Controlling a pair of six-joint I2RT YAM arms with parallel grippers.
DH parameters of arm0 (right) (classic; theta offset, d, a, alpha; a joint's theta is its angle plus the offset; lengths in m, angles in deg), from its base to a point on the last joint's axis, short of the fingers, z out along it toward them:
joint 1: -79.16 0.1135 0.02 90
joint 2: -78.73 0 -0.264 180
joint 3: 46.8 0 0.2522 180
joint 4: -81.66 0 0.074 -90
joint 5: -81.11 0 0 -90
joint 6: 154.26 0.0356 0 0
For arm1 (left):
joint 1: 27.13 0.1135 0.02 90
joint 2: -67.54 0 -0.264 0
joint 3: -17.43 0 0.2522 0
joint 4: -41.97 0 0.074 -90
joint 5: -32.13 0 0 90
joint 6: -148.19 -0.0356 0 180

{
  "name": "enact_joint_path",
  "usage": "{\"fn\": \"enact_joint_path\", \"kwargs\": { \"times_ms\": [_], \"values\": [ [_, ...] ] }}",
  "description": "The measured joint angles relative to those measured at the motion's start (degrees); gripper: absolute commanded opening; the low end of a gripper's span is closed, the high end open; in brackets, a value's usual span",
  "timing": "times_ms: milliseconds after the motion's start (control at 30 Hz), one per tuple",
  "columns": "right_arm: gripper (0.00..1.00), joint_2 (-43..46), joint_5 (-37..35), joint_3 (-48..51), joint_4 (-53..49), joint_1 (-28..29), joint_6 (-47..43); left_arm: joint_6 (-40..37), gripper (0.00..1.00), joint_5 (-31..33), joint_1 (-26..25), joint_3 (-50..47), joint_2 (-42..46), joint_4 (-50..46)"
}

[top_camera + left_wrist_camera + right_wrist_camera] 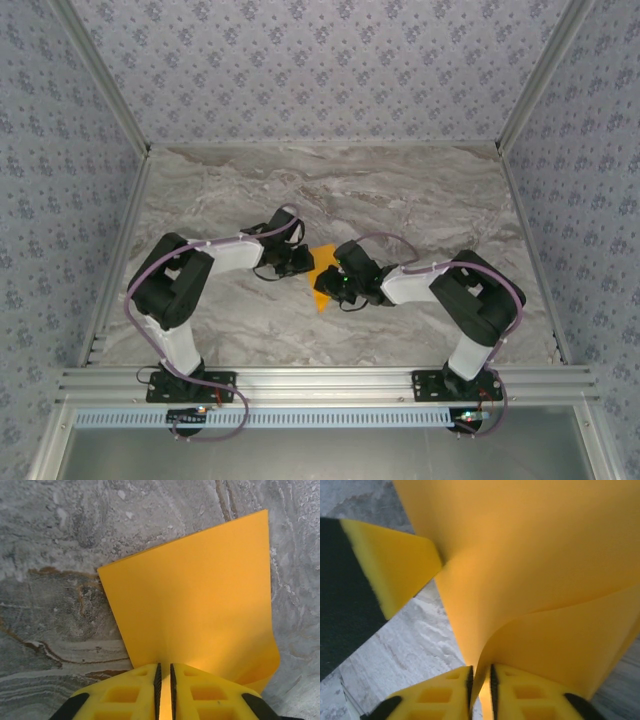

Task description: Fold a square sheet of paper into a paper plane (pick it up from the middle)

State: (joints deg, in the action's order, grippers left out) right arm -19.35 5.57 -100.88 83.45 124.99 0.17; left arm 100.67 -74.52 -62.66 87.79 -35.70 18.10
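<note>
Fold one in hand, I judge: my left fingers [122,695] and right fingers [530,692] are each open around the square sheet of paper [200,595], bowed between them over the bench [60,555]; next calls for bringing edges together evenly.

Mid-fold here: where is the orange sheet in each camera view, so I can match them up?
Top external: the square sheet of paper lies just below picture centre.
Left wrist: centre-right, running down between the left fingers.
Right wrist: top and right, curling down between the right fingers.
Shared landmark: the grey marble table.
</note>
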Motion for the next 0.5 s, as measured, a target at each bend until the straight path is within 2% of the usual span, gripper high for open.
{"fn": "enact_joint_path", "kwargs": {
  "times_ms": [133,333,433,500],
  "values": [
    [0.37,0.1,0.5,-0.2,0.8,0.1,-0.2,0.0,0.24,0.7,1.8,0.0,3.4,-3.1],
    [0.38,0.1,0.8,-0.3,1.1,0.1,-0.2,0.2,0.25,1.7,5.1,-0.7,11.0,-4.1],
    [0.34,0.1,0.8,-0.3,1.0,0.1,-0.2,0.2,0.24,1.1,5.2,-2.2,13.0,-4.0],
    [0.25,0.1,0.6,-0.2,0.8,0.1,-0.3,0.2,0.23,-0.2,5.1,-3.7,13.6,-3.8]
  ]
}}
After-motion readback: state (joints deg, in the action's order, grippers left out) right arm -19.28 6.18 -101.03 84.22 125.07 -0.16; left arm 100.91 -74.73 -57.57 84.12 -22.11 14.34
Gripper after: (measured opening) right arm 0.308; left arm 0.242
